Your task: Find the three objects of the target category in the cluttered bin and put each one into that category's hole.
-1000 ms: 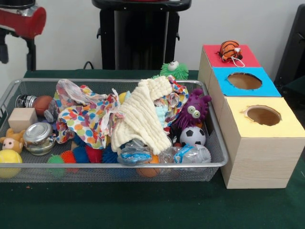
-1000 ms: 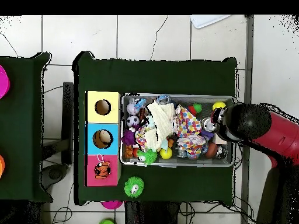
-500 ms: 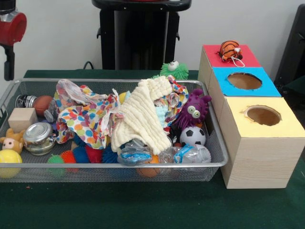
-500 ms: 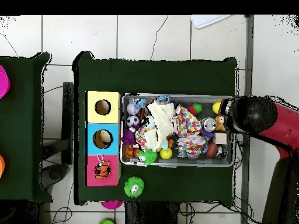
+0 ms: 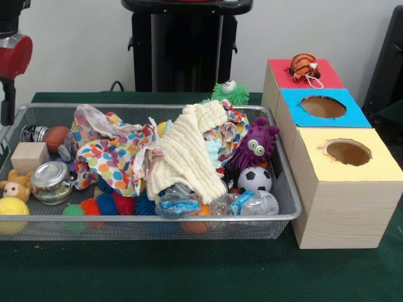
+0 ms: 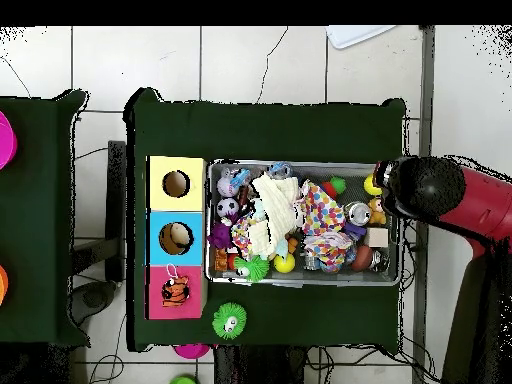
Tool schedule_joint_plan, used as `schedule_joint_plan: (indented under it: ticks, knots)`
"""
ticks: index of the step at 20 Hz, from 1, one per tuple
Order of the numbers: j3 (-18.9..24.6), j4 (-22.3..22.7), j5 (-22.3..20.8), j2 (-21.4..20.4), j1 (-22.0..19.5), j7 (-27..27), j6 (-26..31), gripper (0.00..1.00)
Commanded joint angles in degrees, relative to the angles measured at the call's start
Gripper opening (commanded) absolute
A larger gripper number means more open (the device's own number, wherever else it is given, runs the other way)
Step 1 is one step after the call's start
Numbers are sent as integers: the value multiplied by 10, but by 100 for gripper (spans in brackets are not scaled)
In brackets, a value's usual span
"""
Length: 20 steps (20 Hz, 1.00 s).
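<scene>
Bin [image 5: 151,217]: wire-mesh basket on the green bench [image 5: 189,270], just beside the row of three boxes; in the overhead view [image 6: 300,281] it sits between the boxes and the arm.
Arm [image 6: 440,195]: you have it over the bin's end farthest from the boxes; the front view shows only a red and black part at the left edge [image 5: 11,56].
Jaws: you cannot tell whether they stand open or closed — neither view shows them clearly.
Boxes: red [image 5: 280,75], blue [image 5: 359,116], yellow [image 5: 384,167]; a striped orange toy [image 5: 304,66] sits on the red one's hole.
Clutter: cream knit cloth [image 5: 186,154] and spotted cloth [image 5: 110,154] cover the middle — soft, limp, probably easy to drag aside by a fold.
Handling: purple monster toy [image 5: 255,148] looks squashy, so take its body; soccer ball [image 5: 255,179] may roll; crumpled plastic bottle [image 5: 252,202] looks light and slippery.
</scene>
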Motion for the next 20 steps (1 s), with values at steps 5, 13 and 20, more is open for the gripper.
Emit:
schedule_joint_plan:
  ticks: [5, 13, 20]
  knots:
    - [53, 8, -35, 39, 9, -20, -51, 100]
    - [54, 31, -41, 49, 3, -16, -104, 100]
    - [60, 32, -39, 67, -5, -19, -135, 100]
